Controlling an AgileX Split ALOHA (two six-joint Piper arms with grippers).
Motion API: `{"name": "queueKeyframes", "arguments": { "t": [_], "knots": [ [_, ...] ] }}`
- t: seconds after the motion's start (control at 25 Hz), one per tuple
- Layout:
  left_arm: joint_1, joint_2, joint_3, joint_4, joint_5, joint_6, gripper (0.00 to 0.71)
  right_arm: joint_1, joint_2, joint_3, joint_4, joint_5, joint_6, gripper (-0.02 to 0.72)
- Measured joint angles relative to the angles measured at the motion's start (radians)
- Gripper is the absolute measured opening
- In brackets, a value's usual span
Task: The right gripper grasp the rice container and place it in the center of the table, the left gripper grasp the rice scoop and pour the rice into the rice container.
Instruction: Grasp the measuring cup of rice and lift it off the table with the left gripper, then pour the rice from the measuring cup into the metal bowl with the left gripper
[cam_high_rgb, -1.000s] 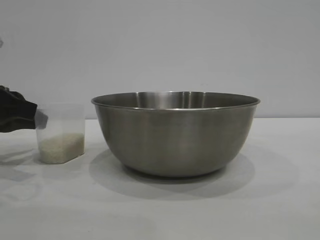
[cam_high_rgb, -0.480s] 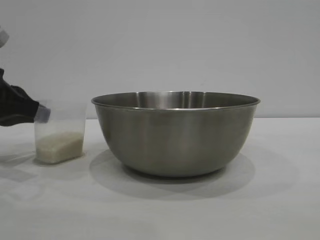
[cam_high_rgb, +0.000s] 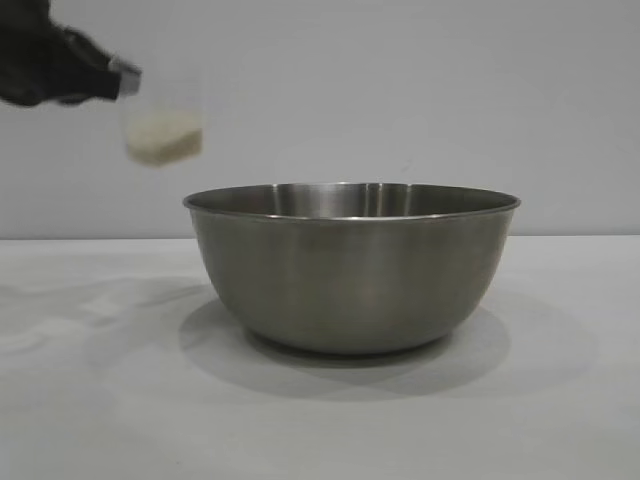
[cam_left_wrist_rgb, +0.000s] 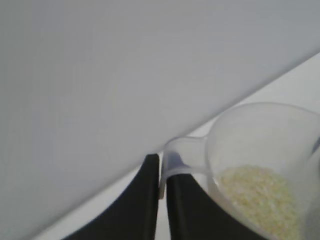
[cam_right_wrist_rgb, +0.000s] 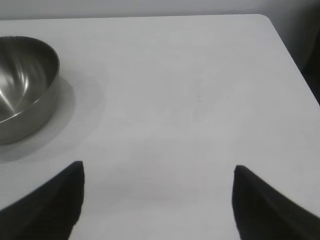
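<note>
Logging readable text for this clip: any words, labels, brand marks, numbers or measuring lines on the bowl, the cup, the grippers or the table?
None can be read in any view.
rice container: plain brushed steel, no mark visible.
rice scoop: clear plastic, no printing or graduation lines visible; blurred in the exterior view.
left gripper, right gripper: plain black fingers.
table: bare white, no label.

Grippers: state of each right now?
Left gripper: shut on the rice scoop handle, scoop in the air.
Right gripper: open, empty, over the table.
</note>
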Motion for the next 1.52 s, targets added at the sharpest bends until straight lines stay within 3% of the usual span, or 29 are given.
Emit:
{"name": "queueKeyframes", "arguments": {
  "t": [0.24, 0.48, 0.68, 0.88, 1.12, 1.32, 1.52],
  "knots": [
    [0.0, 0.0, -0.179, 0.217, 0.0, 0.009, 0.0, 0.0, 0.0, 0.0, 0.0, 0.0, 0.0, 0.547],
    [-0.003, 0.0, -0.272, 0.39, -0.004, 0.061, 0.0, 0.0, 0.0, 0.0, 0.0, 0.0, 0.0, 0.547],
    [-0.074, 0.0, -0.284, 0.434, 0.003, 0.244, 0.0, 0.0, 0.0, 0.0, 0.0, 0.0, 0.0, 0.547],
    [-0.159, 0.0, -0.284, 0.468, 0.094, 0.416, 0.0, 0.0, 0.0, 0.0, 0.0, 0.0, 0.0, 0.547],
    [-0.188, 0.0, -0.284, 0.485, 0.145, 0.562, 0.0, 0.0, 0.0, 0.0, 0.0, 0.0, 0.0, 0.547],
    [-0.19, 0.0, -0.284, 0.57, 0.22, 0.659, 0.0, 0.0, 0.0, 0.0, 0.0, 0.0, 0.0, 0.547],
    [-0.19, 0.01, -0.284, 0.577, 0.25, 0.793, 0.0, 0.0, 0.0, 0.0, 0.0, 0.0, 0.0, 0.547]
  ]
}}
